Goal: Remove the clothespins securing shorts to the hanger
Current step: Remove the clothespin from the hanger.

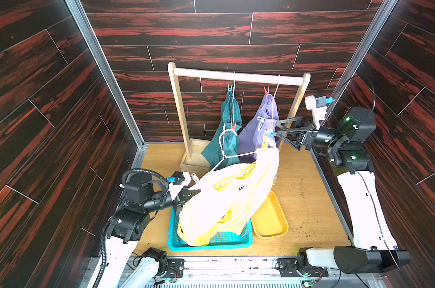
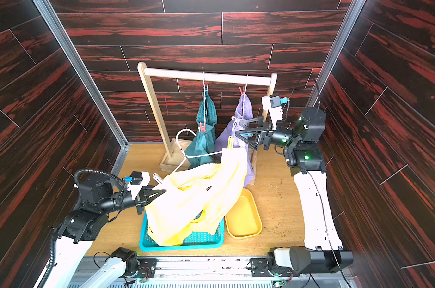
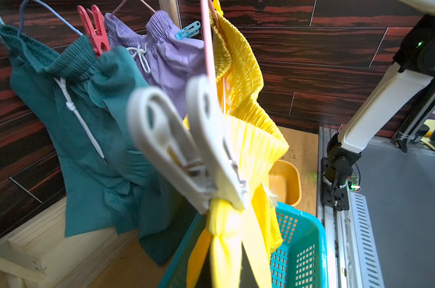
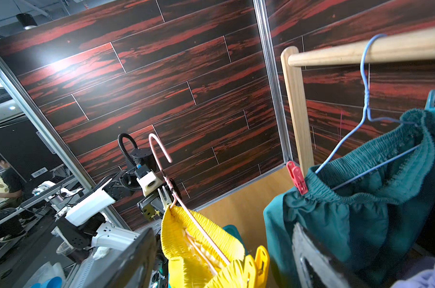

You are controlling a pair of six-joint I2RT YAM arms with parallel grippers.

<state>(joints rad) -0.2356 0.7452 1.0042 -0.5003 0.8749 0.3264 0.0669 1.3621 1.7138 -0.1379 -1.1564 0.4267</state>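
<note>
**Top views.** The left end effector (image 1: 195, 193), fully closed, is gripping a fold of the yellow shorts (image 1: 226, 199) above the basket (image 1: 211, 247) on the surface (image 1: 303, 199). These shorts are hanging on a hanger (image 1: 241, 154) that is off the rack (image 1: 236, 76). A white clothespin (image 1: 194, 177) is sitting on their waistband just beside that end effector, its long axis steeply tilted and its handles pointing up and rearward. A yellow clothespin (image 1: 265, 142) is clamping the far waistband corner, near upright, handles up. The right end effector (image 1: 277, 127), jaws standing wide apart, is hovering at the lavender shorts (image 1: 258, 129). A light blue clothespin (image 2: 246, 135) is lying roughly level by its lower finger; contact cannot be told.

**Left wrist view.** The white clothespin (image 3: 186, 149), blurred, is biting bunched yellow fabric, handles splaying toward the camera. The light blue clothespin (image 3: 188, 30) is pinching the lavender waistband. A red clothespin (image 3: 96, 32) is pinning the teal shorts (image 3: 86, 124), handles up.

**Right wrist view.** The red clothespin (image 4: 296, 178) is crossing the teal waistband, handles pointing away from the fabric.
</note>
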